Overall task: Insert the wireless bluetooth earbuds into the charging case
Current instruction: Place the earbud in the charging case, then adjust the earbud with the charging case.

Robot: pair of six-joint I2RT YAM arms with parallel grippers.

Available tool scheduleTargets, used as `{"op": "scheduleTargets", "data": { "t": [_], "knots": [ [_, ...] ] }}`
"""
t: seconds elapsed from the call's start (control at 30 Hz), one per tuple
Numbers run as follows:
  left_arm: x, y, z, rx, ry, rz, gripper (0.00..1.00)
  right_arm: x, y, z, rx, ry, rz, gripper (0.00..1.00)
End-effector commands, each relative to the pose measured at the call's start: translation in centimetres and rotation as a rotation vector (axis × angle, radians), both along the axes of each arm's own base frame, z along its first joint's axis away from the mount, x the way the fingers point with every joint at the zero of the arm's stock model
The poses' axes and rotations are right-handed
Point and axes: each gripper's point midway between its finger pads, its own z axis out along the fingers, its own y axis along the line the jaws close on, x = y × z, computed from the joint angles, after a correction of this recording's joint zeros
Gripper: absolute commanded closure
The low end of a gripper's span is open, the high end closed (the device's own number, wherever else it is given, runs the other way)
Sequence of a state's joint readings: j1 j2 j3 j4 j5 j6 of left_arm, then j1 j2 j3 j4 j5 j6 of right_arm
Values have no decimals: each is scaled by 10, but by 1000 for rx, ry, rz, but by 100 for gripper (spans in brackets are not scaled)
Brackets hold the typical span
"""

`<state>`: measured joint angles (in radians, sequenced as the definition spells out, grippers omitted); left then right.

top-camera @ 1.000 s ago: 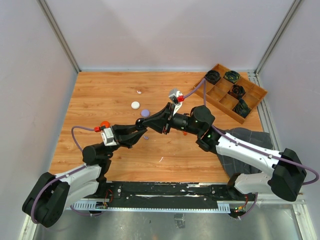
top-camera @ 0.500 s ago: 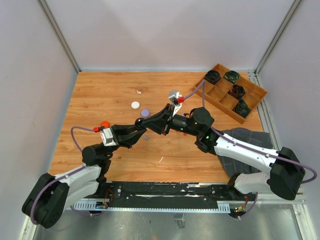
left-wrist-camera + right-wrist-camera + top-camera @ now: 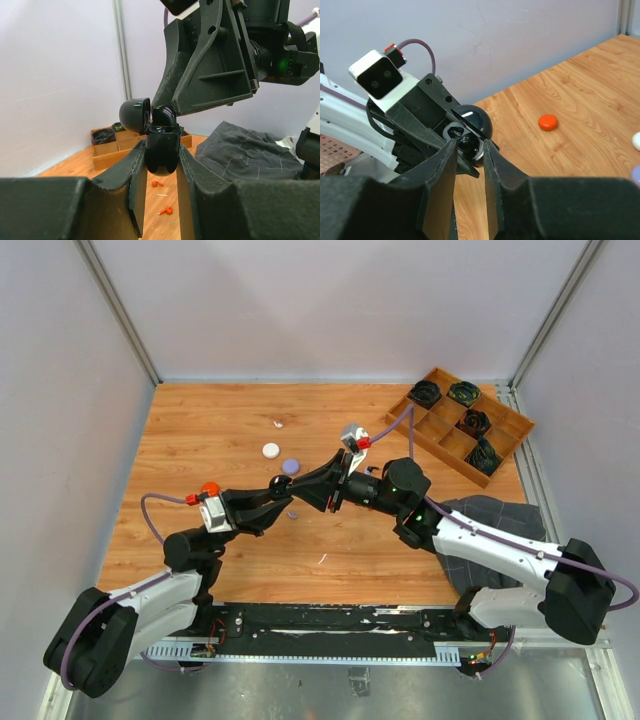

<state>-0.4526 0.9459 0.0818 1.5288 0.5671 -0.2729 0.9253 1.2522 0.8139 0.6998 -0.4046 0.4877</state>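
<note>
With left gripper (image 3: 161,152) clamped on the open charging case (image 3: 161,140) above the middle of the table (image 3: 200,440) and right gripper (image 3: 469,145) narrow at its mouth, grip on the black earbud (image 3: 162,116) unclear, beware pulling away from a possibly half-seated bud and tipping it out.

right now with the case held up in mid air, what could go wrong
The black earbud looks only partly into the charging case; if released, it may drop out. The left end effector pinches the case by its sides, so a push from the right end effector could tilt it or knock the open lid shut.
</note>
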Motion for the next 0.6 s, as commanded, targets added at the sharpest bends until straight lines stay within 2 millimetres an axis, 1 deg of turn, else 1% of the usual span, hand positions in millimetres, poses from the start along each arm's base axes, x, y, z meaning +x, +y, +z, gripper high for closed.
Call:
{"op": "scheduleTargets", "data": {
  "t": [0.0, 0.13, 0.27, 0.33, 0.47, 0.57],
  "knots": [
    [-26, 13, 35, -87, -208, 12, 100, -3, -7, -1, -38, -35, -40, 70],
    [-21, 12, 25, -70, -182, 20, 100, 3, -18, -1, -84, -66, -91, 63],
    [-19, 9, 15, -43, -165, 18, 100, 6, -27, 2, -144, -94, -115, 60],
    [-17, 9, 11, -34, -160, 24, 100, 7, -30, 0, -190, -96, -119, 58],
    [-16, 9, 7, -19, -164, 34, 100, 4, -29, -5, -260, -74, -90, 57],
    [-13, 8, 5, -6, -170, 46, 100, 1, -24, -8, -300, -32, -56, 58]
  ]
}}
